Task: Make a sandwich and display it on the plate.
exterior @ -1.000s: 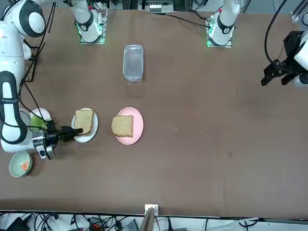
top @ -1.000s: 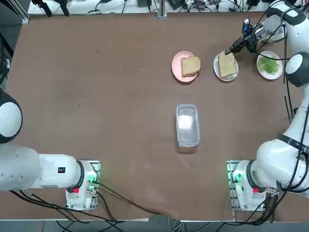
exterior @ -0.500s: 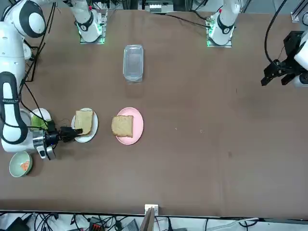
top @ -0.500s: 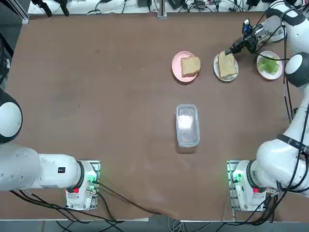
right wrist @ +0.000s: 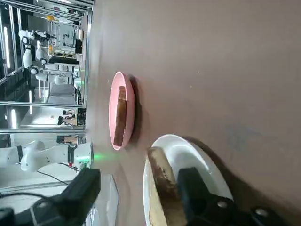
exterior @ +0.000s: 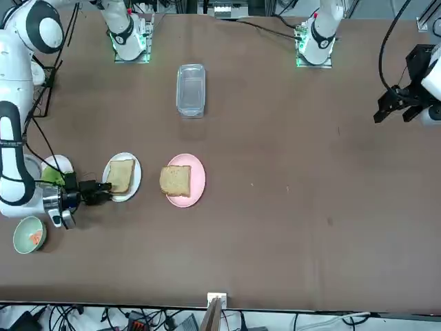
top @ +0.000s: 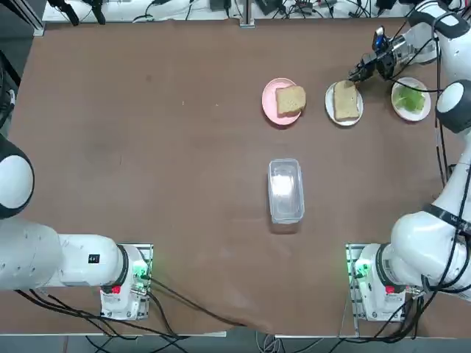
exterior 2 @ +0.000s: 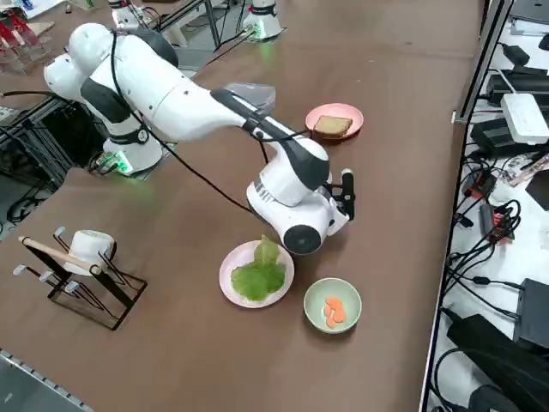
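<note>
My right gripper (top: 356,73) has let go of the bread slice (top: 345,99) and pulled back a little, its fingers now spread at the far rim of the white plate (top: 330,104) where the slice lies flat.

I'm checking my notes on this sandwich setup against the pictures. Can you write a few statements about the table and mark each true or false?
1. A bread slice lies on the white plate. True.
2. The pink plate is bare. False: it holds another bread slice.
3. The right gripper clamps the bread. False: it is open, at the white plate's far edge.
4. Lettuce sits on its own plate. True.
5. The green bowl holds lettuce. False: orange bits.
</note>
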Tool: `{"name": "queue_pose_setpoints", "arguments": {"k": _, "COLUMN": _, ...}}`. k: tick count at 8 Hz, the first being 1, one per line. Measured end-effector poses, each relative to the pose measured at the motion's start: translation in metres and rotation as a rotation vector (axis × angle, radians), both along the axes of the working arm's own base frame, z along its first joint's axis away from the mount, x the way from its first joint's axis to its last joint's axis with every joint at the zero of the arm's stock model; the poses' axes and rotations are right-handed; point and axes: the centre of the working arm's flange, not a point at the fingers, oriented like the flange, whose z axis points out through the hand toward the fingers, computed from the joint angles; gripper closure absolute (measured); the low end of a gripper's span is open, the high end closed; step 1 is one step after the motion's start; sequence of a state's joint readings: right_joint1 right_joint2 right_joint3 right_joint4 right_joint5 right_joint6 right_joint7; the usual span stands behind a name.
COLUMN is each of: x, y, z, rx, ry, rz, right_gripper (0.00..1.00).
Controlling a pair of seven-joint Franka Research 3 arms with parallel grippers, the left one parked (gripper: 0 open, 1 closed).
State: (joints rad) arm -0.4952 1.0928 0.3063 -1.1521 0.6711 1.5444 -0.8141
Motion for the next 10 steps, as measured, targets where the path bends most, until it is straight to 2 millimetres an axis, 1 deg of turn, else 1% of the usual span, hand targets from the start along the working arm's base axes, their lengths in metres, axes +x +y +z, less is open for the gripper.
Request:
{"name": "queue_pose_setpoints", "arguments": {"k": 2, "x": 0.007, "y": -0.003, "z": 0.018, "rx": -0.01, "ry": -0.032, "rz": -0.001, "right_gripper": 0.0}}
{"name": "queue_pose_setpoints", "arguments": {"k": 3, "x": 0.013, "y": -0.007, "z": 0.035, "rx": -0.022, "ry": -0.062, "rz": -0.005, "right_gripper": 0.0}}
{"name": "queue_pose_setpoints", "arguments": {"k": 4, "x": 0.019, "y": -0.011, "z": 0.056, "rx": -0.037, "ry": -0.096, "rz": -0.009, "right_gripper": 0.0}}
{"name": "queue_pose_setpoints", "arguments": {"k": 7, "x": 0.031, "y": -0.023, "z": 0.127, "rx": -0.099, "ry": -0.188, "rz": -0.019, "right_gripper": 0.0}}
{"name": "queue_pose_setpoints", "arguments": {"k": 10, "x": 0.027, "y": -0.036, "z": 0.202, "rx": -0.312, "ry": -0.152, "rz": -0.042, "right_gripper": 0.0}}
